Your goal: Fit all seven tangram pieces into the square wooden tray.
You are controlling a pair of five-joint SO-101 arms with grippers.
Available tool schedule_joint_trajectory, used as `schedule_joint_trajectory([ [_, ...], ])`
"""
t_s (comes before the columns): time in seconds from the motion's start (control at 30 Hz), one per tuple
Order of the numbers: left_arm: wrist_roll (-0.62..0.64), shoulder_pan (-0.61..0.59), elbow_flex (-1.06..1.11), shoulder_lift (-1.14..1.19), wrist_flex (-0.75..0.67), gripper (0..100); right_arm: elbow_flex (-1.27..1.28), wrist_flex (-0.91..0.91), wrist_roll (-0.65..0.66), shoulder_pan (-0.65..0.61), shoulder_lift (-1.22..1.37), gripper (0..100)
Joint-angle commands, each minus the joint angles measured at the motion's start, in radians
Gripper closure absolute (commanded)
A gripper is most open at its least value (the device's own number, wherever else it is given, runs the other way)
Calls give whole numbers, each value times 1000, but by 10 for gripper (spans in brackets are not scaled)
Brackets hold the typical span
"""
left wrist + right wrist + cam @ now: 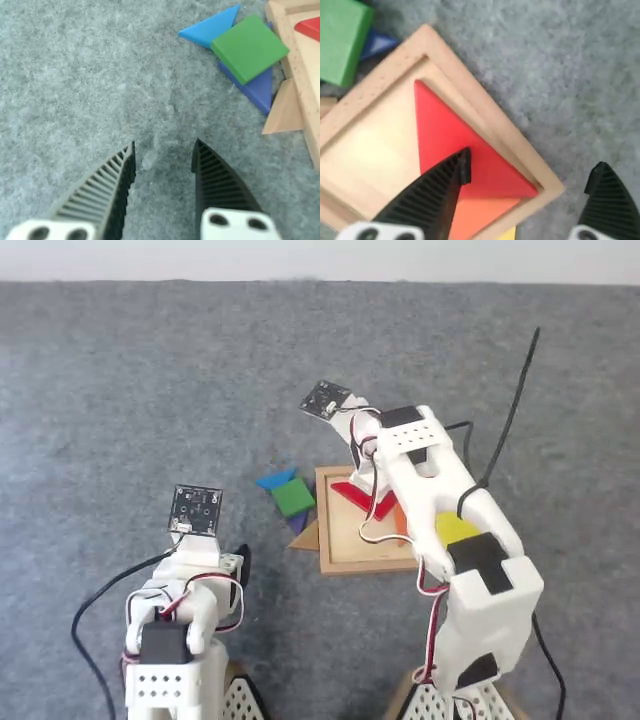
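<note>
1. High view: the square wooden tray (345, 562) lies flat on the grey counter (150, 390), between the two arms and nearer the right one; the right arm stretches over its right part.
2. Right wrist view: the red triangle (445, 135) lies inside the tray, its long edge along one inner wall and its square corner pointing toward the tray's middle; an orange piece (480, 212) touches it on the side nearer the arm's base, and a yellow piece (455, 528) lies beyond that.
3. The right gripper (532, 162) hangs over that corner; its jaws are wide apart and hold nothing, one above the red triangle, the other outside the rim above the counter.
4. Left wrist view: the left gripper (165, 144) hovers over bare counter, jaws partly apart and holding nothing.
5. Just beside the tray, a green square (249, 47) lies partly over a light blue triangle (210, 27) and a dark blue triangle (257, 90); the light blue one's long axis slants away from the tray.
6. A wood-coloured triangle (282, 110) touches the tray's outer edge.
</note>
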Motion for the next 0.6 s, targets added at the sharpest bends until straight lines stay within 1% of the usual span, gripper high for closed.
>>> schedule_joint_trajectory([
  [0.0,9,-3,-12,-11,2,818,-49,21,-52,21,-189,624],
  [0.13,9,-3,-12,-11,2,818,-21,107,-104,21,-409,623],
  [0.23,9,-3,-12,-11,2,818,124,90,-112,22,-598,623],
  [0.3,9,-3,-12,-11,2,818,287,42,-112,36,-704,624],
  [0.4,9,-3,-12,-11,2,818,545,-107,-110,88,-789,626],
  [0.47,9,-3,-12,-11,2,818,652,-199,-110,136,-785,626],
  [0.57,9,-3,-12,-11,2,818,706,-263,-110,176,-713,626],
])
